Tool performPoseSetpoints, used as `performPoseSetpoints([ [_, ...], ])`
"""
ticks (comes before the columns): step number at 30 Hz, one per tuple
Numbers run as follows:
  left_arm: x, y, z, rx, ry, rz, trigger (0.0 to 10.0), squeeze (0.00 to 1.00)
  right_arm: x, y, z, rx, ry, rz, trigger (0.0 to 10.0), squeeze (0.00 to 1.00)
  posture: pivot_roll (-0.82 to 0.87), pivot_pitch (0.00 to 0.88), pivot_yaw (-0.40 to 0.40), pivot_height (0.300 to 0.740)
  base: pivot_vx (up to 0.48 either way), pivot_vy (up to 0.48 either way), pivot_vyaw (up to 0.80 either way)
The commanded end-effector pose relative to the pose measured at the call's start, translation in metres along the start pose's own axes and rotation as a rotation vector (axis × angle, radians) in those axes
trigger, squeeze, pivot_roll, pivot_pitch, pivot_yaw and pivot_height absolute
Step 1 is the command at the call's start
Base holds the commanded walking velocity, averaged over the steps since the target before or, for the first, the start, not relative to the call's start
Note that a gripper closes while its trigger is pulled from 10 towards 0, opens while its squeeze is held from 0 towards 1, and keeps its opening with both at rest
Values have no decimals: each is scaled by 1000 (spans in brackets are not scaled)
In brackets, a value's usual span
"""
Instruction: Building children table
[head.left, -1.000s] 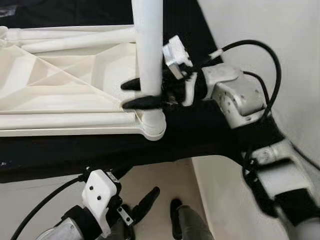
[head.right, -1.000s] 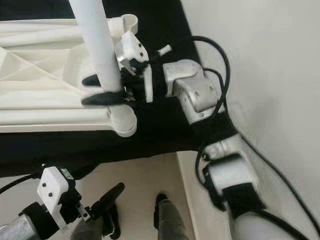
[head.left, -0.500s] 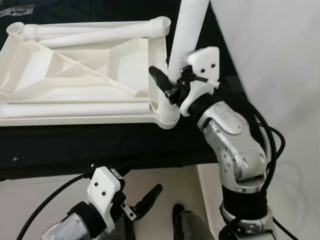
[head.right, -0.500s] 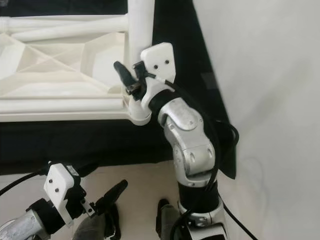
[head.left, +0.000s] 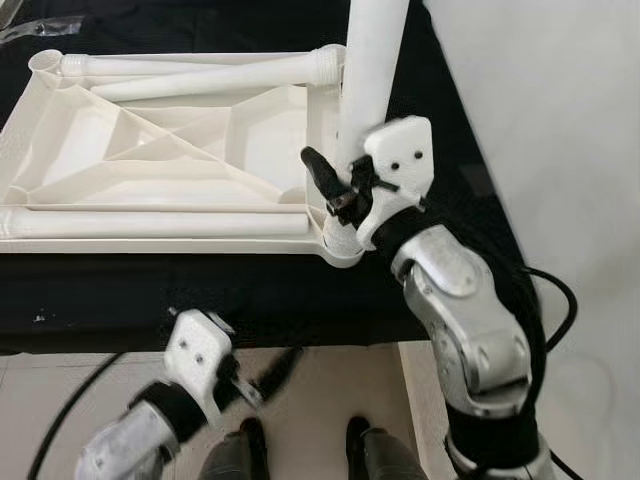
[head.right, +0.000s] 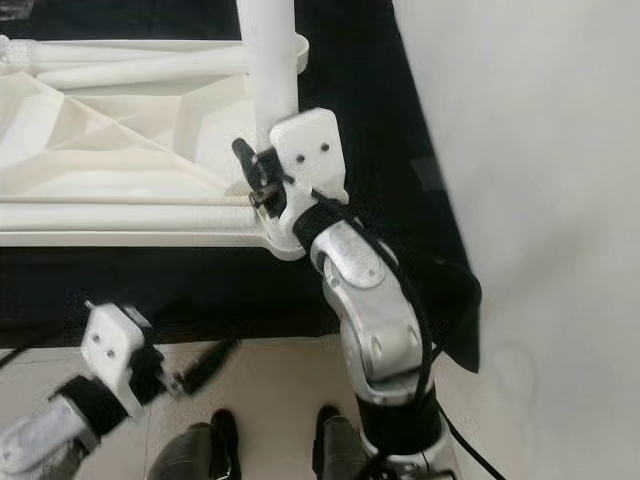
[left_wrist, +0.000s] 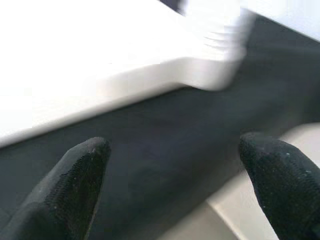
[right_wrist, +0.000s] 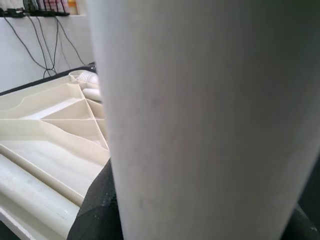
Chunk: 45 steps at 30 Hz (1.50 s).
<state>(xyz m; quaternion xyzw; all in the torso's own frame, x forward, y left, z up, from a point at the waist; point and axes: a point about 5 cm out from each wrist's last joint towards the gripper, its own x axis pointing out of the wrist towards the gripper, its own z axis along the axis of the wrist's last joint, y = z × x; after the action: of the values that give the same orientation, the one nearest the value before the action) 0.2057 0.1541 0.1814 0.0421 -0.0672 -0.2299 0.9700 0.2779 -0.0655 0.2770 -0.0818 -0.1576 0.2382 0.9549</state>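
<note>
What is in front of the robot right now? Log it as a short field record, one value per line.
Workpiece: white plastic tabletop lying underside up on a black cloth
Upright part: white table leg standing in the near right corner socket
Loose parts: two more legs lying along the far edge, one leg along the near edge
Right gripper: shut on the upright leg, just above the socket
Left gripper: open, low in front of the cloth edge, holding nothing
</note>
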Motion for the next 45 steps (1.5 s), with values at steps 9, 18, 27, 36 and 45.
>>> performPoseSetpoints([
  [9, 31, 58, 62, -3, -214, 81, 10000, 0, -4, 7, -45, 47, 199, 7, 10000, 0, -29, 269, 0, 740, 0, 0, 0],
  [18, 51, 48, 152, -24, -427, -465, 10000, 0, 8, 5, -43, 56, 173, 9, 10000, 0, -22, 240, 8, 740, 0, 0, 0],
  [27, 80, 41, 193, 75, -434, -767, 10000, 0, 19, 13, -38, 66, 131, 48, 10000, 0, -10, 208, 24, 740, 0, 0, 0],
  [36, 131, 31, 208, 125, -401, -708, 10000, 0, 23, 19, -32, 78, 96, 74, 10000, 0, -18, 202, 33, 740, 0, 0, 0],
  [45, 154, 23, 209, 111, -405, -735, 0, 0, 23, 19, -30, 83, 89, 72, 10000, 0, -25, 212, 40, 740, 0, 0, 0],
])
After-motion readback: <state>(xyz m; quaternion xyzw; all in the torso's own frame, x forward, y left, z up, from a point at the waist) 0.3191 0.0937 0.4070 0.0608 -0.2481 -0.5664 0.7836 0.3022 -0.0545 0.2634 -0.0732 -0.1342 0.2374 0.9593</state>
